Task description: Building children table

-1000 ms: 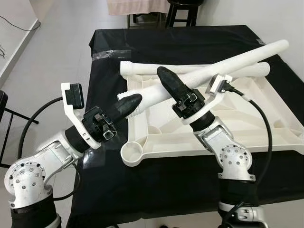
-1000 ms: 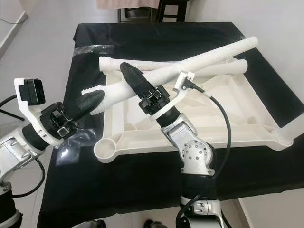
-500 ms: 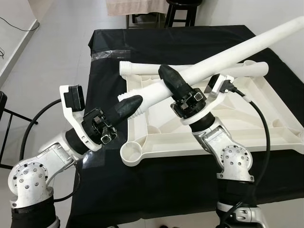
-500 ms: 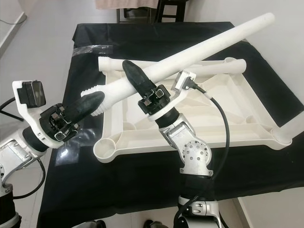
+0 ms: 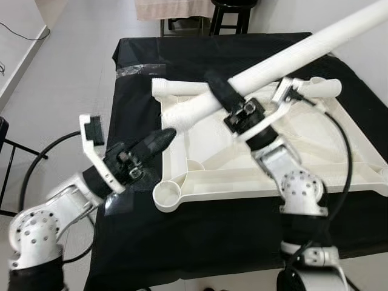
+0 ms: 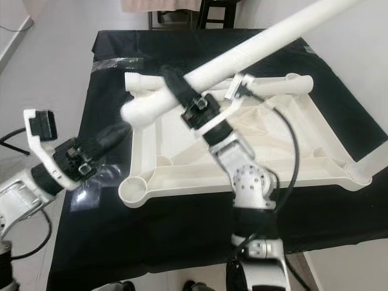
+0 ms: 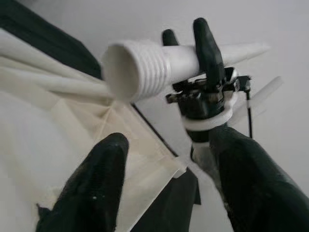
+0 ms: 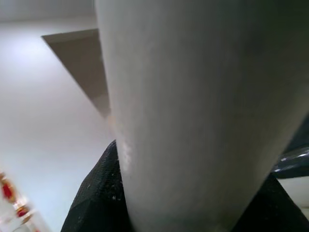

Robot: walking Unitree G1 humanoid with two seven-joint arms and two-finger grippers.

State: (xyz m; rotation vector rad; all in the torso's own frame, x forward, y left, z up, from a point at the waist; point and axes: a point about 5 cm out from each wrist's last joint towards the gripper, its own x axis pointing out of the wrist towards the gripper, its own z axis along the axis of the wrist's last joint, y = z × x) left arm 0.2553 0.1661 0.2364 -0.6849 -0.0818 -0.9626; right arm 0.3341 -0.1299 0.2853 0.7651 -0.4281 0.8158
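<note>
The right tool (image 5: 223, 96) is clamped round a long white table leg (image 5: 315, 43), its two black fingers closed on either side of the tube about a third of the way up from the ribbed end. The leg is lifted clear of everything and slants steeply, its ribbed open end (image 7: 126, 72) hanging low, just ahead of the left tool, and its far end rising away past the right tool toward the wall. Directly beneath the right tool lies the white children's tabletop (image 5: 315, 163), upside down on the black-covered worktop (image 5: 200, 236), its ribbed underside and round corner sockets facing up. One corner socket (image 5: 168, 197) sits just below and beside the left tool. A second white leg (image 5: 182, 88) lies flat along the tabletop's far edge, beyond the right tool and under the raised leg. The left tool (image 5: 153, 143) hovers over the worktop at the tabletop's near-left side with its fingers (image 7: 89, 193) spread apart and nothing between them, pointing up toward the ribbed end of the held leg without touching it. A strip of clear tape (image 5: 138, 70) sits on the cloth beyond the left tool, and dark stool legs (image 5: 233, 18) stand on the floor past the worktop.
</note>
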